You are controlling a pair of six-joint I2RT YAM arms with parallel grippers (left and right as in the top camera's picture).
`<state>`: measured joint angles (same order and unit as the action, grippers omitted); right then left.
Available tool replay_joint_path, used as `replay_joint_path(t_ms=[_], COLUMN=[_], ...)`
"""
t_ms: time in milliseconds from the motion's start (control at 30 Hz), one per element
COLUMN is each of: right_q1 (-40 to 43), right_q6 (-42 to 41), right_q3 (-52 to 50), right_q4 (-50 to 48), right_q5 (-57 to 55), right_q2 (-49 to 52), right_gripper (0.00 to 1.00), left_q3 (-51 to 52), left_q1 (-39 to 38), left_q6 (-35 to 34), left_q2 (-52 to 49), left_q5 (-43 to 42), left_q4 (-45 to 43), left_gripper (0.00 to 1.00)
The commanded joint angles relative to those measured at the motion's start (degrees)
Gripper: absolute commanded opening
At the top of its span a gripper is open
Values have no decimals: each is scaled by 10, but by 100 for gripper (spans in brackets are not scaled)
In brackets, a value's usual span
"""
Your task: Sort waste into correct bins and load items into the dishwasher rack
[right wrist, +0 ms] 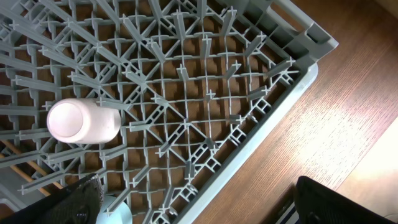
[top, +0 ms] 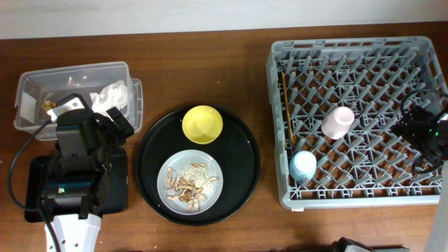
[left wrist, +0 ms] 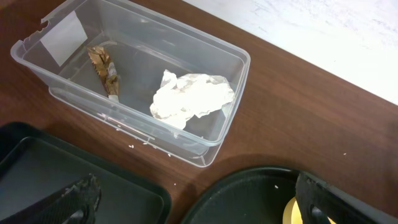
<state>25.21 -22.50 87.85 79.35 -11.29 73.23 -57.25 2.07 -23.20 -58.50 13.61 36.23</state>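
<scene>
The left gripper point(left wrist: 196, 198) hung spread wide and empty above the shallow black tray point(left wrist: 43, 165). Just ahead of it, the clear tub point(left wrist: 205, 134) held the napkin point(left wrist: 189, 96) and the wrapper point(left wrist: 104, 71). To its right, on the round black tray point(top: 241, 161), lay the grey plate point(top: 172, 164) of food scraps point(top: 187, 183). The plate looked stiff, smooth and probably slippery, so it was best pinched at its bare rim and kept level, as the loose crumbs would spill. The right gripper point(right wrist: 196, 199), likewise spread and empty, hovered over the rack point(right wrist: 280, 68).

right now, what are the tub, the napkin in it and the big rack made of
Tub: clear glossy plastic, the table shows through its walls. Napkin: likely thin white paper, crumpled with soft creases. Rack: grey moulded plastic, matte, by its look.
</scene>
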Motion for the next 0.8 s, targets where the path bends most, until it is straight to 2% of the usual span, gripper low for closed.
replay_joint_path(t_ms=[0, 467, 633, 733, 767], right_q1=[3, 3, 3, 3, 3], right_q6=[-5, -5, -5, -5, -5], right_q3=[2, 2, 2, 2, 2], right_q4=[2, 2, 2, 2, 2], right_q5=[1, 1, 1, 1, 1], right_q2=[-4, -4, -4, -4, -4], right_gripper=[99, 99, 99, 99, 99], left_q3=[-3, -3, -3, -2, -2], left_q1=[2, 2, 2, -12, -28], left_q6=[3, 3, -9, -10, -10], left_q2=[2, 2, 2, -9, -17], left_q5=[6, 6, -226, -443, -469], left_q4=[-1, -1, 8, 16, 16], left_gripper=[99, 99, 99, 99, 99])
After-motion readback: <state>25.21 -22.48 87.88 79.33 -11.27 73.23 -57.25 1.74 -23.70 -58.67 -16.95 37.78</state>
